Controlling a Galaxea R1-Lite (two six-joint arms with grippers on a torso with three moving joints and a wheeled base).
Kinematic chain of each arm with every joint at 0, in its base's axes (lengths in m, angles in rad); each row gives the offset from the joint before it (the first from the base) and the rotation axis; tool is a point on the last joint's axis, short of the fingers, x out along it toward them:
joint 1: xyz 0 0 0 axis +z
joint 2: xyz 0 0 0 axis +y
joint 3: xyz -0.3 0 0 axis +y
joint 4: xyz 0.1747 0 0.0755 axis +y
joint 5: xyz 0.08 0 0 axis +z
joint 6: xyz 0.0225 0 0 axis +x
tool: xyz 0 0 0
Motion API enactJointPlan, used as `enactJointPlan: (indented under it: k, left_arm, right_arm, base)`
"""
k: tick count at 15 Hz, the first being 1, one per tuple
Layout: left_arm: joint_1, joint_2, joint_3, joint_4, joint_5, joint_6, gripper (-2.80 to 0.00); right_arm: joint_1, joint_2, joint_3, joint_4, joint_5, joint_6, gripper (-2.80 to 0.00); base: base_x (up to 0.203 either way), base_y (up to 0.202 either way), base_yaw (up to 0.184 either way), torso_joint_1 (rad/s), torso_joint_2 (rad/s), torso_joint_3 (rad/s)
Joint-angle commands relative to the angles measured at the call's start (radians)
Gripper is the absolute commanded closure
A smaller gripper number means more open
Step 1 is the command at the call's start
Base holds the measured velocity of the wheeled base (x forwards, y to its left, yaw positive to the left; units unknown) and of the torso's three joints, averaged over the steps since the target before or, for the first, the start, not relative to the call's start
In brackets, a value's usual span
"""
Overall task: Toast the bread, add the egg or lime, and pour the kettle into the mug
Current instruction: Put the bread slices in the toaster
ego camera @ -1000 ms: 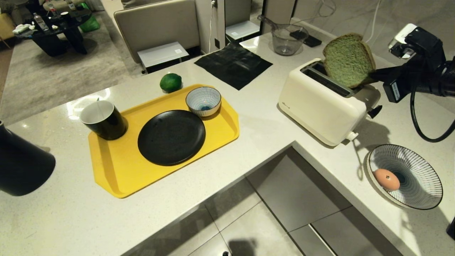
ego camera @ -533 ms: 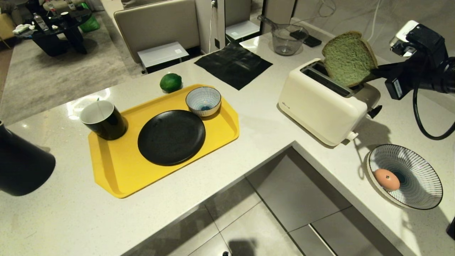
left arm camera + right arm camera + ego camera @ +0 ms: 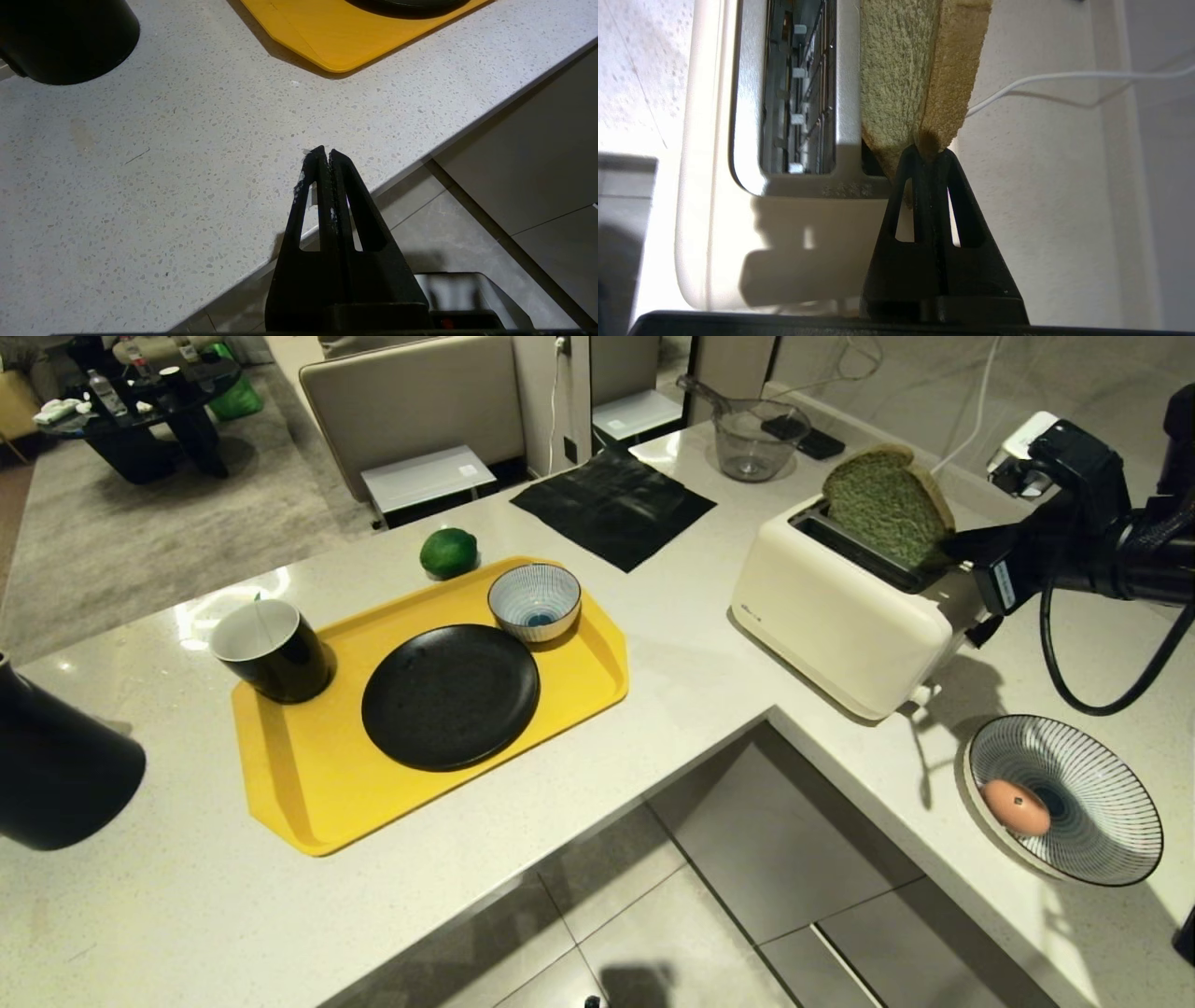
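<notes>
My right gripper [image 3: 957, 546] [image 3: 928, 150] is shut on a corner of the bread [image 3: 885, 515] [image 3: 920, 74], a green slice with tan crust. The slice stands on edge with its lower part in the far slot of the cream toaster [image 3: 840, 616] [image 3: 710, 186]. The near slot is empty. The lime [image 3: 448, 552] lies on the counter behind the yellow tray [image 3: 308, 775]. The black mug [image 3: 271, 651] stands on the tray's left end. The black kettle [image 3: 56, 765] [image 3: 65, 37] sits at the far left. The egg [image 3: 1015, 805] rests in a striped bowl [image 3: 1102, 803]. My left gripper [image 3: 325, 154] hangs shut and empty over the counter's front edge.
A black plate [image 3: 450, 695] and a small striped bowl [image 3: 534, 601] sit on the tray. A black cloth [image 3: 611, 506] and a clear measuring jug [image 3: 752, 437] lie behind. The toaster's lever [image 3: 980, 633] sticks out at its right end. The L-shaped counter leaves open floor [image 3: 700, 915] between its two arms.
The right gripper has moved left and down with the bread, and the slice has sunk from above the toaster partway into the far slot. The left arm has not moved.
</notes>
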Motion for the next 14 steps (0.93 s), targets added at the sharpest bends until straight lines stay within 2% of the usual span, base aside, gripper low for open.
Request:
enactJointPlan:
  k: [1,4,14]
  left_arm:
    - [0.000,0.000,0.000,0.000,0.000,0.000,0.00]
    - [0.000,0.000,0.000,0.000,0.000,0.000,0.00]
    - [0.000,0.000,0.000,0.000,0.000,0.000,0.00]
  right_arm:
    - [0.032,0.028,-0.007,-0.045,-0.027,0.085,0.00]
    - [0.037,0.063,0.002,-0.141,-0.051,0.108,0.00]
    - [0.034,0.040,0.053,-0.135,-0.051,0.109,0.00]
  base:
    - [0.000,0.000,0.000,0.000,0.00,0.000]
    - [0.000,0.000,0.000,0.000,0.00,0.000]
    - [0.000,0.000,0.000,0.000,0.00,0.000]
